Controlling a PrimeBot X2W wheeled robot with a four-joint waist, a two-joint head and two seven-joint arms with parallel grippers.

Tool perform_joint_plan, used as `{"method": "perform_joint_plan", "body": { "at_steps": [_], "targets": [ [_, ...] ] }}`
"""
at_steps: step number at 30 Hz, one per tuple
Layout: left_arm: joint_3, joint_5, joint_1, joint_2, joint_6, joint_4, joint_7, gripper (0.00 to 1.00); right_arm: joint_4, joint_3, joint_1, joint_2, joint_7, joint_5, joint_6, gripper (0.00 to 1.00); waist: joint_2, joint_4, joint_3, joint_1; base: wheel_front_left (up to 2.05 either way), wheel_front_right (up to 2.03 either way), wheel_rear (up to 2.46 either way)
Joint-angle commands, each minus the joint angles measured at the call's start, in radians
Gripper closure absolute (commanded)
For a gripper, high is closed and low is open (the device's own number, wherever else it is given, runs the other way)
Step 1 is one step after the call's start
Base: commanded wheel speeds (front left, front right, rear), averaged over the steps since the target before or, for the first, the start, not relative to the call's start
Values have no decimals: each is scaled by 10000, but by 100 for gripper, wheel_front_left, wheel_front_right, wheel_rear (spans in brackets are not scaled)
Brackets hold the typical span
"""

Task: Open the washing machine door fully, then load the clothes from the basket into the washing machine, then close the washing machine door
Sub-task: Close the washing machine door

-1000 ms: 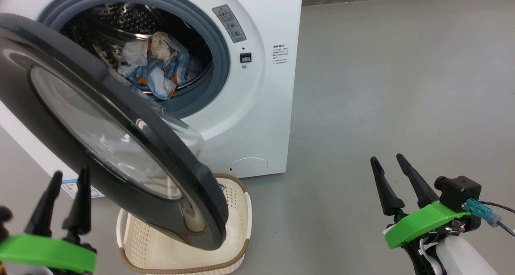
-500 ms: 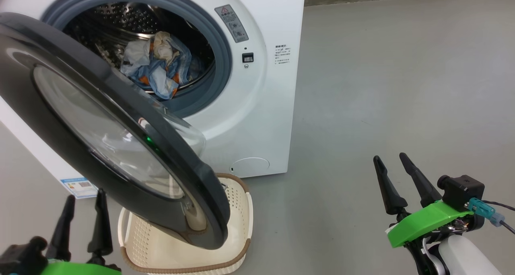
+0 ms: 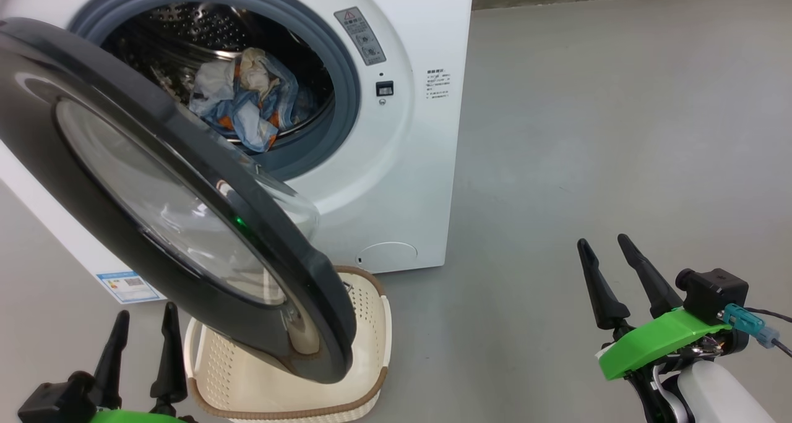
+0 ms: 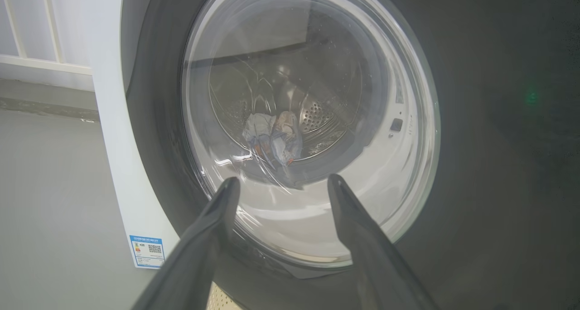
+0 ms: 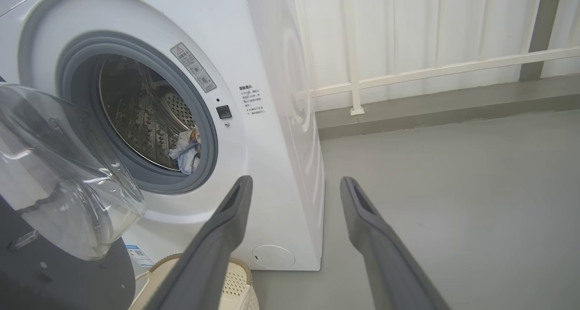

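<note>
In the washing machine point(image 3: 396, 163) I see the clothes point(image 3: 241, 101) | washing machine door point(image 3: 124, 182) partly open | left tool point(image 3: 146, 311), right tool point(image 3: 601, 240) released, empty.

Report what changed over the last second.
The left gripper dropped lower in the head view, away from the door, and slid slightly toward the basket, open and empty throughout. The whole view shifted a little, so the camera moved too. The door, the clothes in the drum, the basket and the open right gripper stayed put.
</note>
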Motion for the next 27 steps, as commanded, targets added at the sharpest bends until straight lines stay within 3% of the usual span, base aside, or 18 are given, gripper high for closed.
{"method": "perform_joint_plan", "body": {
  "at_steps": [1,23,24,25,26,27],
  "targets": [
    [317,63,-314,118,32,-171,-143,0,-255,126,-197,-160,-80,-142,46,0,0,15,-10,0,0,0,0],
    [232,131,-299,83,45,-35,-202,0,-190,344,-181,-247,-80,-124,46,0,0,119,-97,0,0,0,0],
    [228,135,-301,85,52,-33,-203,0,-191,376,-191,-266,-80,-139,46,8,0,130,-94,0,0,0,0],
    [224,138,-302,86,57,-31,-204,0,-187,405,-207,-288,-80,-155,46,30,0,143,-89,0,0,0,0],
    [217,139,-304,85,61,-27,-205,0,-181,448,-235,-330,-80,-208,46,62,0,157,-85,0,0,0,0],
    [210,141,-305,85,64,-21,-206,0,-164,472,-274,-379,-80,-288,46,84,0,172,-80,0,0,0,0]
  ]
}}
